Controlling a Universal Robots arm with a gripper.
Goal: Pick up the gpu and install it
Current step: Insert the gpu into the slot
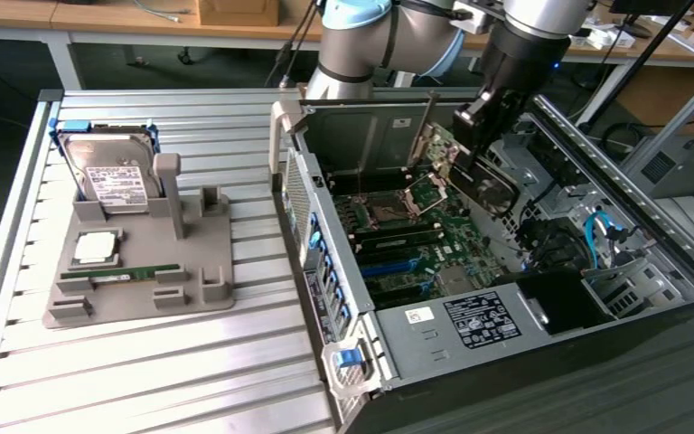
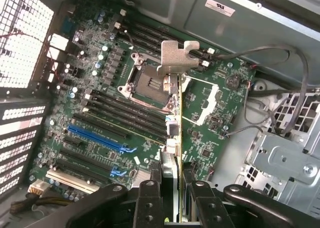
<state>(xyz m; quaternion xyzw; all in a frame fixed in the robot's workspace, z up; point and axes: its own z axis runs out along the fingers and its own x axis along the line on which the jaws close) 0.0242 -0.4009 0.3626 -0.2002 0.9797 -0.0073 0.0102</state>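
The gripper (image 2: 175, 185) pinches the gpu (image 2: 174, 112), seen edge-on as a thin strip, its silver bracket (image 2: 177, 55) farthest from the fingers and its faces hidden.

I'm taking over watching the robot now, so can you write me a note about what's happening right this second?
Gripper: shut on the gpu, which stands on edge between its fingers.
Where: the gpu is held inside the open computer case, above the motherboard, with its metal bracket end away from the gripper.
Done: the gpu is picked up and is in the case.
Left: the gpu is not in a slot yet, so it is not installed.
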